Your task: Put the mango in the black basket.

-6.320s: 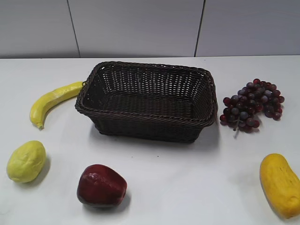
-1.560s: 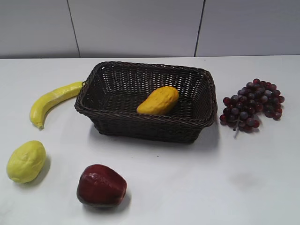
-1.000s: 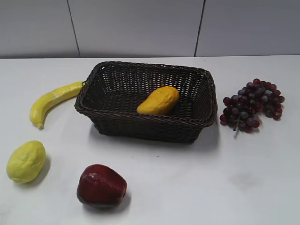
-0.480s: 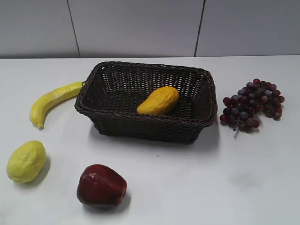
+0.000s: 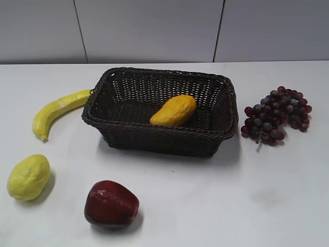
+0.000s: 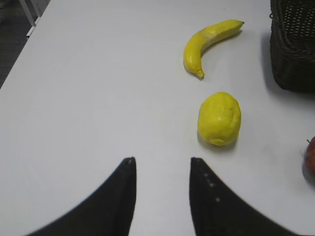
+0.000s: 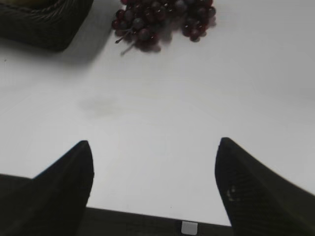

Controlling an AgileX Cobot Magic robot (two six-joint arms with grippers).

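Note:
The orange-yellow mango lies inside the black basket at the table's middle back, resting on the basket floor. The basket's side shows in the left wrist view and its corner in the right wrist view. My left gripper is open and empty over bare table, left of the basket. My right gripper is open wide and empty over bare table near the front edge. Neither gripper shows in the exterior view.
A yellow banana and a pale lemon lie left of the basket. A dark red apple sits in front. A bunch of dark grapes lies to the right, also in the right wrist view.
Long ago the mango lay on the table at the front right and the basket was empty. Over the last second nothing has moved.

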